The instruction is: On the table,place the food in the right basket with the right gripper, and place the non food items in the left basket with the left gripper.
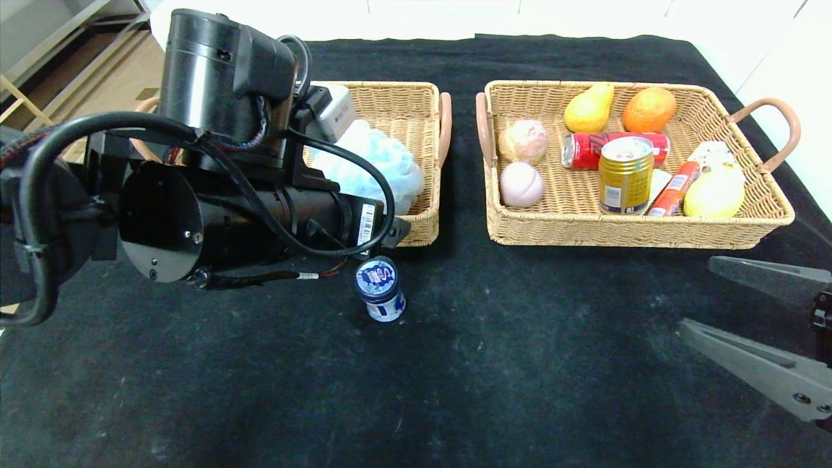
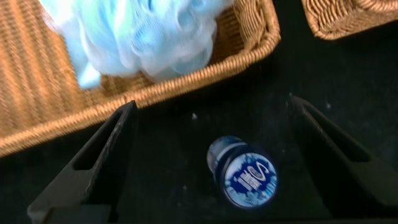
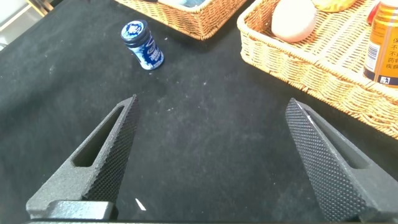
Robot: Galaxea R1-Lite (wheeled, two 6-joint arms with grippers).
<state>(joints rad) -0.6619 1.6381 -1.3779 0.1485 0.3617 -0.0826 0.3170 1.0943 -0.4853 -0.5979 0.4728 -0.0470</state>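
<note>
Hovering low over the black tabletop (image 1: 520, 390), the left gripper (image 2: 211, 155) has its fingers (image 2: 93, 162) spread wide apart, one on each side of a small blue-capped bottle (image 2: 244, 176) without touching it. In the head view that bottle (image 1: 380, 289) stands upright just below the near rim of the left basket (image 1: 416, 97), left of centre in the frame, with the bulky left arm covering most of the upper left. Inside the left basket lies a pale blue bath sponge (image 1: 383, 162).

The right basket (image 1: 767, 214), in the upper right of the frame, holds a pear (image 1: 589, 108), an orange (image 1: 649, 109), a red can (image 1: 585, 149) lying on its side, an upright gold can (image 1: 625, 174), a lemon (image 1: 714, 193) and two pinkish round items.

The right gripper (image 3: 211, 162) waits at the lower right edge of the head view, fingers (image 3: 323, 162) wide open and holding nothing.
</note>
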